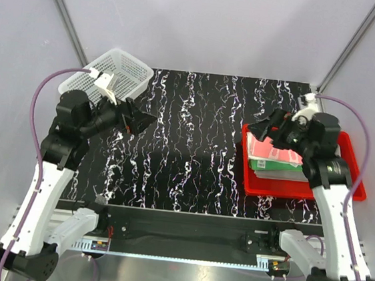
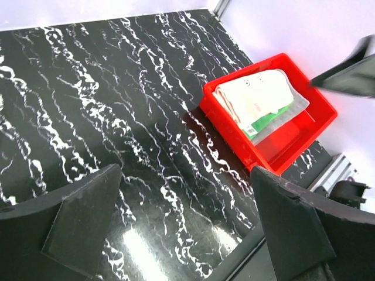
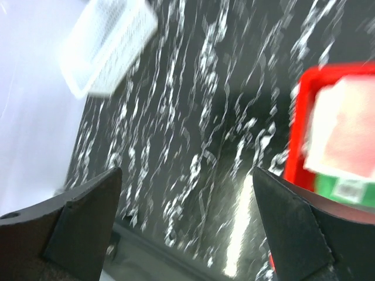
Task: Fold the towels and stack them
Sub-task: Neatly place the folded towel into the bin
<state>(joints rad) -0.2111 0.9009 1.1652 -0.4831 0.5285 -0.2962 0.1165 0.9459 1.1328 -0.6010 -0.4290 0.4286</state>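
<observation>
- In the red tray [image 1: 353, 191] at the right of the table [image 1: 187, 147], the towels [image 1: 273, 156] sit in one folded stack: pink on top, green and grey edges showing under it.
- The layers are not squared. The lower edges stick out on one side in the left wrist view, so I judge a nudge could slide the top towel off or open a fold.
- The right gripper [image 1: 264, 127] hangs over the tray's far-left corner, just beside the stack. Its jaws are spread wide and hold nothing.
- Risk: if it drops or sweeps right, a finger could catch the pink towel and drag it, or hit the tray rim and shift the tray.
- The right wrist picture is smeared, so the clearance to the rim cannot be told from it.
- The left gripper [image 1: 139, 119] is well apart, near the white basket [image 1: 117, 73]. Its fingers [image 2: 82, 216] are wide apart and empty, so it is little threat to the stack.
- Risk: swinging back, it could clip the basket.
- No loose towel is seen outside the tray, and the basket's contents cannot be told. Calling the job done could miss one.
</observation>
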